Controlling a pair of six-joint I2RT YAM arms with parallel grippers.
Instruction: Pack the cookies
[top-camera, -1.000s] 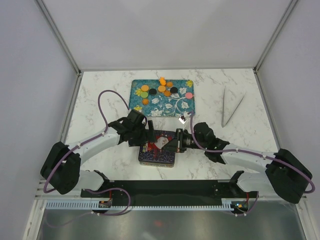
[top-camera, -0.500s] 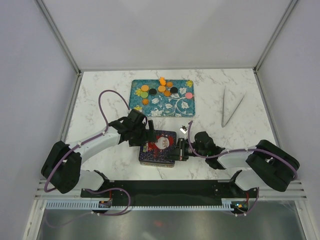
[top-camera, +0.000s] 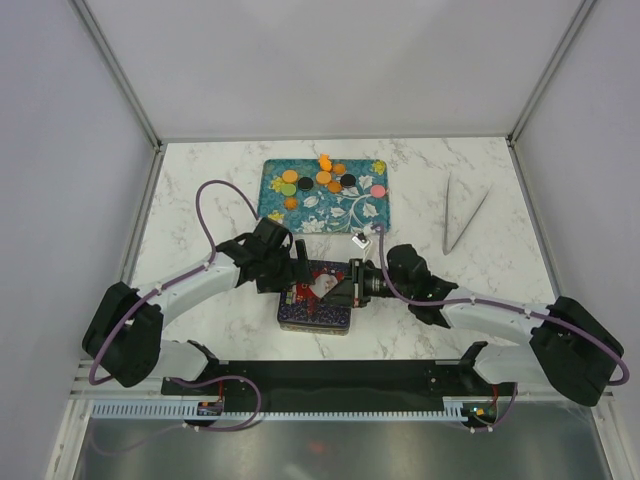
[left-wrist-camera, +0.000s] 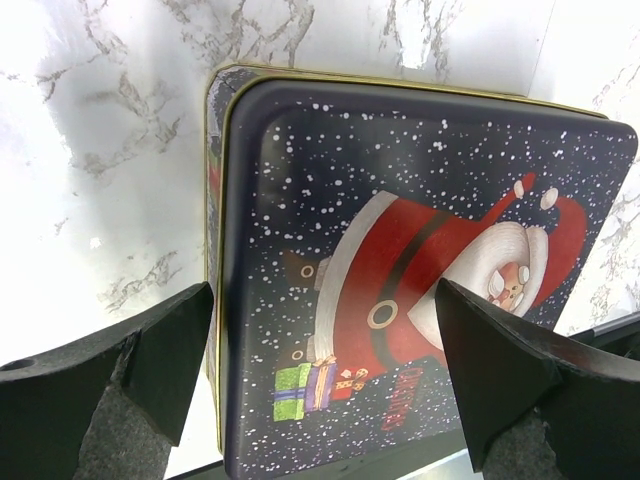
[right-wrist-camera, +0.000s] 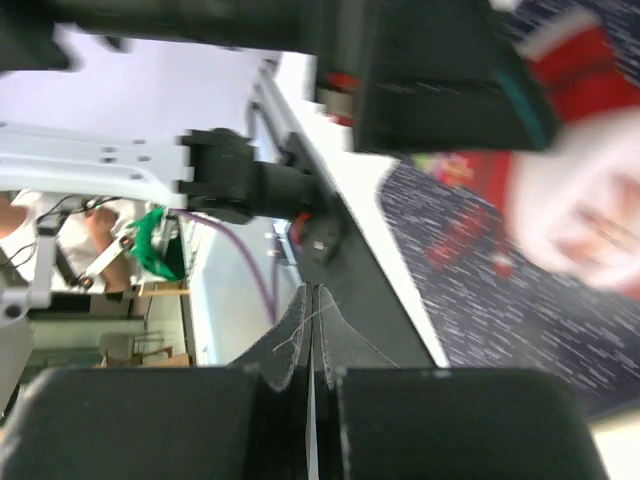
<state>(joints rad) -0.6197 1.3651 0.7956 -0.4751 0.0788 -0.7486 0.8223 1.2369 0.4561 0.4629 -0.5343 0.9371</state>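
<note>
Flat round cookies (top-camera: 323, 178) (orange, black, green, pink); left hand (left-wrist-camera: 325, 380) spread wide, right hand (right-wrist-camera: 308, 330) closed

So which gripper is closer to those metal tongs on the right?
Right. The right gripper, shut, is at the tin's right edge, on the tongs' side; the left gripper hangs open over the tin, farther off.

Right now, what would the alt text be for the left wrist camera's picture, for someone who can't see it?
A dark-blue Christmas tin, Santa on its snow-speckled lid, fills the view on a white marble table. The left gripper is wide open above it, one black finger at each side.
</note>
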